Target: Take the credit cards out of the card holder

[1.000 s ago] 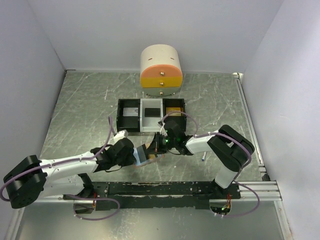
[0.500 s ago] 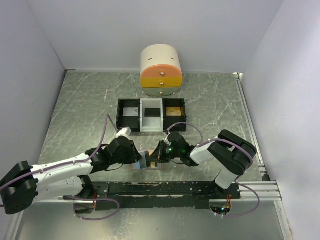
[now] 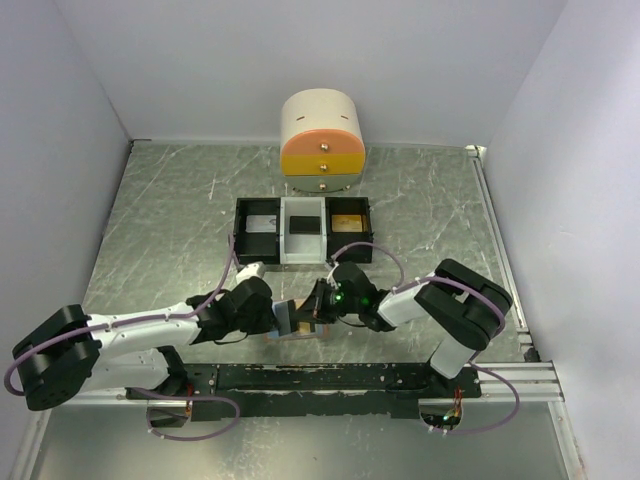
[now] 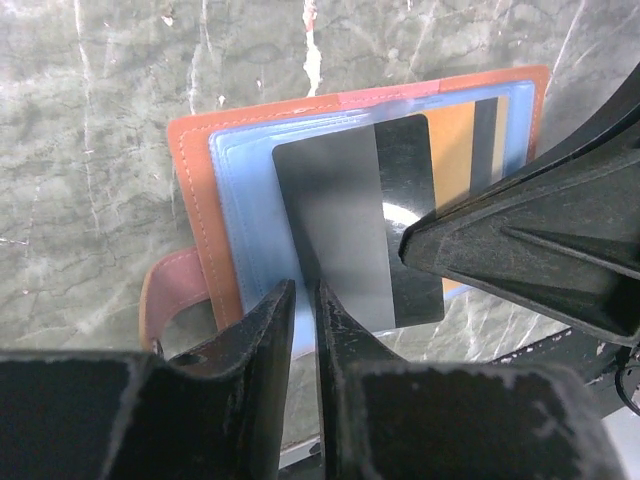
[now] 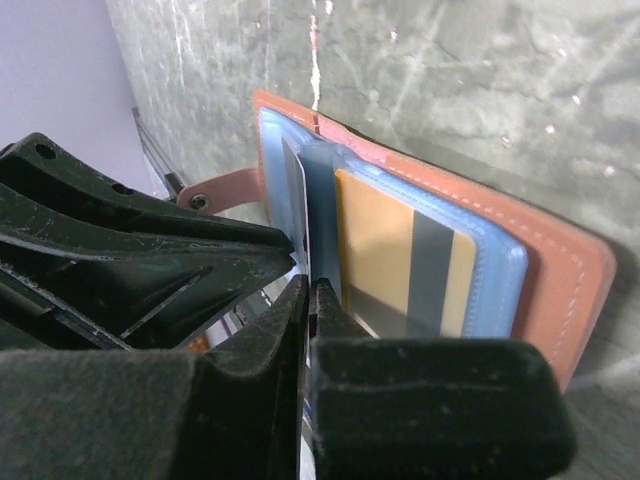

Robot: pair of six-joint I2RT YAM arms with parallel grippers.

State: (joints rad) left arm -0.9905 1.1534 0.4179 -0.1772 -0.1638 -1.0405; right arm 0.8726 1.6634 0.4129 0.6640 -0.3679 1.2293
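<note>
Since one second ago, the left arm's elbow has swung inward in the top view. The left hand point(image 4: 303, 300) remains at lower centre, closed to a narrow slit on the near edge of the tan-brown leather bifold card holder point(image 4: 190, 180) with light blue lining, which lies open on the grey marbled table point(image 3: 170, 220). Whether that slit also catches a card corner cannot be told. The thin dark grey card point(image 4: 330, 230) with a black band now stands partly out of its pocket at frame centre. The orange-gold card point(image 4: 452, 140) sits fully seated at the upper right. The right hand point(image 5: 308, 295) has stayed at the holder, and its fingers are pinched nearly together on the grey card's edge. Judgement: extraction of the first card is under way, and no card is free yet. Count: two hands, one card holder, two cards visible in it. Above centre in the top view, one row of three tray compartments point(image 3: 240, 215), black, white, black. A dark rectangle point(image 3: 303, 226) lies in the white one; whether it is a card cannot be told. One cream-and-orange rounded drawer cabinet point(image 3: 321, 145) stands behind.
</note>
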